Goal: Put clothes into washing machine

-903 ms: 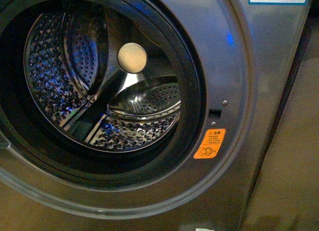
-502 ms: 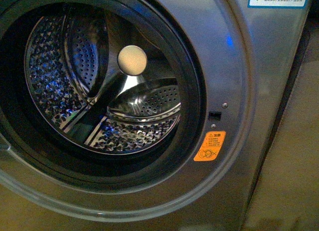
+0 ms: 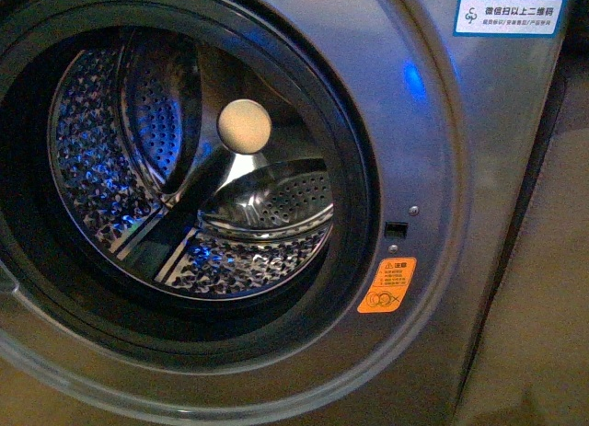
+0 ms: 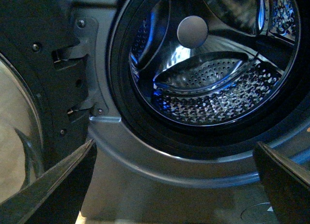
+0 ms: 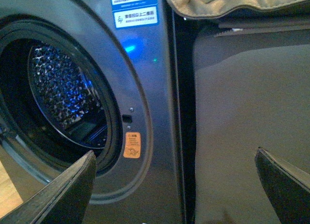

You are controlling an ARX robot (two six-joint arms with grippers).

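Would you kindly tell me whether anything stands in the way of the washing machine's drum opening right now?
Nothing visible does. The washing machine has its door swung aside, and its drum holds nothing. The clothes show in no view, so their own path cannot be judged.

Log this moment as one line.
washer door open | drum no clothes visible | left gripper open, empty | right gripper open, empty

"What's on the right side of the frame?"
"A flat tan panel (image 3: pixel 543 343), with a dark gap (image 3: pixel 549 122) running beside it. The light is dim and warm."
"Anything else?"
"Rumpled beige cloth (image 5: pixel 218 4), and a sliver of wood floor (image 5: pixel 7 197)."
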